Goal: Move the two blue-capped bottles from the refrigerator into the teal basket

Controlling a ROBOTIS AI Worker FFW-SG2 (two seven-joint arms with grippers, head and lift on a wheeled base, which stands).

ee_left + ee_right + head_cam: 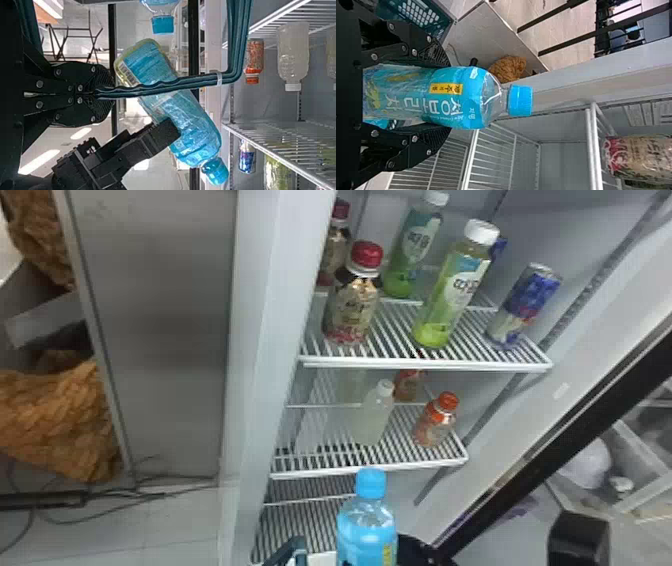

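While the left gripper (pixel 104 95) pinches the basket's handle (pixel 158 89) at the middle left of the left wrist view, the teal basket (pixel 419 16) shows at the upper left of the right wrist view. At the bottom middle of the head view, a blue-capped bottle (pixel 367 530) is upright, squeezed by the right gripper (pixel 415 551). Above it, a red-capped bottle (pixel 352 310), a green drink (pixel 435 325) and a blue can (pixel 527 302) stand across a white shelf (pixel 425 366).
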